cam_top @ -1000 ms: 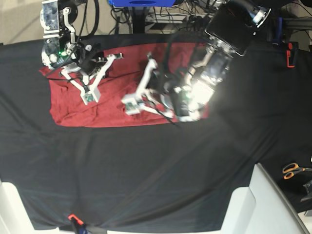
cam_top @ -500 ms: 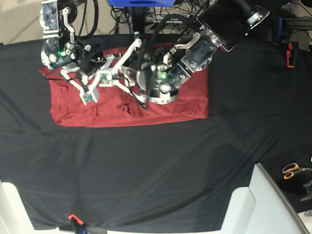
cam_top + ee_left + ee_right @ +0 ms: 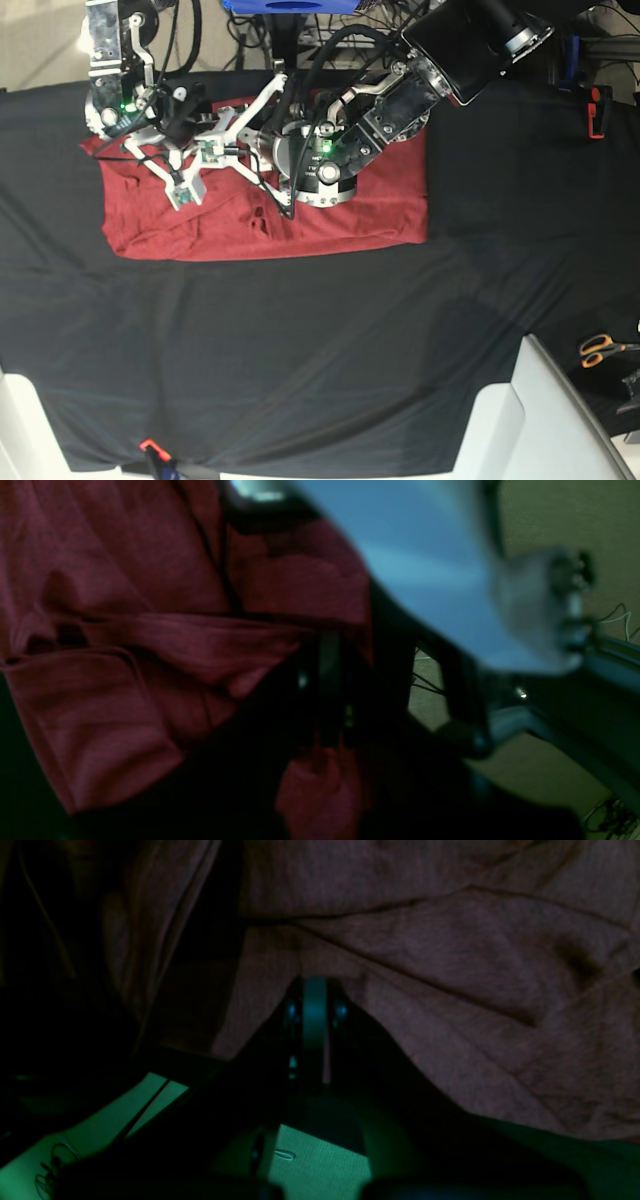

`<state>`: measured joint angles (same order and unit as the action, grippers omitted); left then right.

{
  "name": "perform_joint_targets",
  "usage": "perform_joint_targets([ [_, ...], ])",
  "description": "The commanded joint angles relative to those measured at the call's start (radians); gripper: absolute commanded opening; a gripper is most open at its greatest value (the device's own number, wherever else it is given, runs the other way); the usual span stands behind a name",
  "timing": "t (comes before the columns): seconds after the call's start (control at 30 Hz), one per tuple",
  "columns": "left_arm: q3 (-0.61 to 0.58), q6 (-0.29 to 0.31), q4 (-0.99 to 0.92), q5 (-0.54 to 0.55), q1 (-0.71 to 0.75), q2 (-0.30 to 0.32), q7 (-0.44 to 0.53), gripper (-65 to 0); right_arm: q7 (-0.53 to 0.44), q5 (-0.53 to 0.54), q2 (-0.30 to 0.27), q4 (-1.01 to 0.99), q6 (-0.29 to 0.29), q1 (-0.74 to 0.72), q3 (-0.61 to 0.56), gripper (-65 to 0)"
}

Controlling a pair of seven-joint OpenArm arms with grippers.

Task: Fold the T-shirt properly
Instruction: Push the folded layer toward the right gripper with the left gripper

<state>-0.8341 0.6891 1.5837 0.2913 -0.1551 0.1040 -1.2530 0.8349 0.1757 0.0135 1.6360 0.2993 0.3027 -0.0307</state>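
The maroon T-shirt (image 3: 380, 215) lies as a wide folded band on the far part of the black table cloth (image 3: 320, 350). Both grippers are over its left half, close together. My right gripper (image 3: 178, 128) is near the shirt's far left edge; in the right wrist view its jaws (image 3: 312, 1015) are shut, with fabric (image 3: 450, 965) tented around them. My left gripper (image 3: 268, 150) reaches in from the right; in the left wrist view it (image 3: 330, 680) looks shut, with wrinkled shirt fabric (image 3: 125, 630) bunched at it. That view is blurred.
Orange-handled scissors (image 3: 600, 348) lie at the right edge. White blocks stand at the front left (image 3: 25, 430) and front right (image 3: 540, 420) corners. A blue object (image 3: 290, 5) and cables sit beyond the far edge. An orange clip (image 3: 150, 446) is at the front edge.
My left arm has swung left and toward the far edge across the shirt, ending close to the right gripper. More of the shirt's right half is now uncovered. The right arm has hardly moved.
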Motion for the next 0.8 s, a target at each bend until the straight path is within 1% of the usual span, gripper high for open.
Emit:
perform_joint_targets([
  [0.0, -0.004, 0.009, 0.014, 0.019, -0.013, -0.008, 0.009, -55.5, -0.027, 0.011, -0.001, 0.02, -0.002, -0.01, 0.001, -64.2],
  [0.07, -0.001, 0.009, 0.014, 0.019, -0.013, -0.011, 0.011, -44.6, -0.027, 0.011, -0.001, 0.02, -0.002, -0.01, 0.001, -64.2],
  [0.2, -0.004, 0.009, 0.019, 0.027, -0.034, -0.014, 0.014, -29.1, -0.025, 0.011, -0.001, 0.02, -0.002, -0.01, 0.001, -64.2],
  [0.27, -0.001, 0.009, 0.02, 0.029, -0.045, -0.03, 0.014, -26.3, -0.025, 0.011, -0.001, 0.02, -0.002, -0.01, 0.001, -64.2],
  [0.3, 0.003, 0.009, 0.02, 0.029, -0.048, -0.036, 0.014, -26.3, -0.025, 0.011, -0.001, 0.02, -0.002, -0.01, 0.001, -64.2],
  [0.37, 0.008, 0.009, 0.028, 0.024, -0.053, -0.04, 0.014, -28.3, -0.025, 0.011, -0.001, 0.022, -0.002, -0.01, 0.001, -64.2],
  [0.4, 0.016, 0.009, 0.042, 0.021, -0.064, -0.04, 0.014, -30.3, -0.025, 0.011, -0.001, 0.025, -0.002, -0.01, 0.001, -64.2],
  [0.43, 0.039, 0.009, 0.057, 0.023, -0.067, -0.037, 0.014, -33.2, -0.025, 0.011, -0.001, 0.027, -0.002, -0.01, -0.001, -64.2],
  [0.47, 0.074, 0.009, 0.07, 0.021, -0.067, -0.033, 0.014, -37.5, -0.025, 0.011, -0.001, 0.027, -0.002, -0.01, -0.001, -64.2],
  [0.5, 0.129, 0.009, 0.08, 0.021, -0.067, -0.028, 0.009, -43.4, -0.024, 0.011, -0.001, 0.028, -0.002, -0.01, -0.01, -64.2],
  [0.57, 0.261, 0.009, 0.088, 0.021, -0.059, 0.001, 0.005, -60.6, -0.024, 0.008, -0.005, 0.042, -0.002, -0.021, -0.065, -64.2],
  [0.6, 0.338, 0.009, 0.088, 0.019, -0.045, 0.026, 0.005, -65.0, -0.022, 0.008, -0.007, 0.056, -0.004, -0.027, -0.102, -64.2],
  [0.7, 0.566, 0.009, 0.088, 0.019, 0.002, 0.113, 0.011, -65.0, -0.004, 0.006, -0.008, 0.091, -0.004, -0.061, -0.189, -64.2],
  [0.77, 0.704, 0.009, 0.1, 0.019, 0.047, 0.171, 0.014, -65.0, 0.036, 0.006, -0.008, 0.099, -0.004, -0.106, -0.231, -64.2],
])
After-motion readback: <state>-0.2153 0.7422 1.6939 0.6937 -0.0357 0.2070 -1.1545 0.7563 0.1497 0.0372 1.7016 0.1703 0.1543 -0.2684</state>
